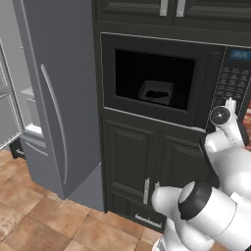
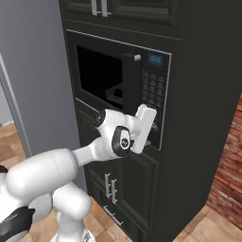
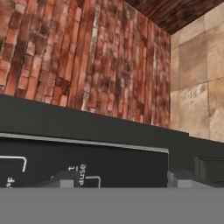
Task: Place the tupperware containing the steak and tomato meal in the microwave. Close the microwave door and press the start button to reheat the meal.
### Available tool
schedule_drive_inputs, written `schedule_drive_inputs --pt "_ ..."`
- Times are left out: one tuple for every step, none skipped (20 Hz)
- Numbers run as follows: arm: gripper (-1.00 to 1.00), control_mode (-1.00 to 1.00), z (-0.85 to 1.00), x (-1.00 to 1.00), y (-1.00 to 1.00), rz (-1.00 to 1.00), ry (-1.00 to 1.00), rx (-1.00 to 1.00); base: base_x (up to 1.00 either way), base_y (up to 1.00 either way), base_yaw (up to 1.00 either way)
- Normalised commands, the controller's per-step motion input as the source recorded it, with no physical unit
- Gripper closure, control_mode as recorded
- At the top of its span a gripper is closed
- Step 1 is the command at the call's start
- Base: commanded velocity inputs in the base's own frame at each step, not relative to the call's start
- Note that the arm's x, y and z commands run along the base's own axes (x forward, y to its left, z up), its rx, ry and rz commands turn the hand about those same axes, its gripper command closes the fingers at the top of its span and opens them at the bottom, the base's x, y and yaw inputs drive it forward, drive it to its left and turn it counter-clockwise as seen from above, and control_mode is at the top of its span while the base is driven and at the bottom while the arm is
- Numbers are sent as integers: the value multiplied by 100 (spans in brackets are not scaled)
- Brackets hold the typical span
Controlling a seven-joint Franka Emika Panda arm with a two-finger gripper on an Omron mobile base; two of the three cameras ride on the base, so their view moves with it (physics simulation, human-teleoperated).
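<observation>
1. At the far left stands a tall grey fridge [image 1: 59, 98], its door open, with a long curved handle down the front; beyond its left edge an open compartment with shelves shows.
2. Next to the fridge, dark cabinets hold the microwave [image 1: 166, 78], built in above two lower cabinet doors [image 1: 130, 157] with metal handles.
3. The microwave door [image 1: 152, 78] looks closed in the left base view: its dark window sits flush in the black frame.
4. Through that window the tupperware [image 1: 156, 92] is seen as a pale, shallow rectangular box resting inside the microwave, towards the middle right. The food in it is too dim to make out.
5. Right of the window is the keypad [image 2: 152, 92], with a blue display [image 2: 155, 59] above it.
6. The white arm reaches up to the lower part of the keypad panel. The tool [image 3: 118, 179] is right at the panel; in the hand view its two dark tips stand apart with printed button outlines between them, holding nothing.
7. Farthest right, a red brick wall [image 2: 229, 165] meets the tiled floor [image 2: 208, 227].
</observation>
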Motion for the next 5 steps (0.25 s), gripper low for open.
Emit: schedule_drive_inputs --pt "-100 -100 -30 3 0 0 0 0 0 0 0" --pt "-100 -100 -8 0 0 -1 0 0 0 0 0" --pt "-100 -100 0 0 -2 0 0 0 0 0 0" --pt "-100 -100 0 0 0 0 0 0 0 0 0" --pt "-100 -100 0 0 0 0 0 0 0 0 0"
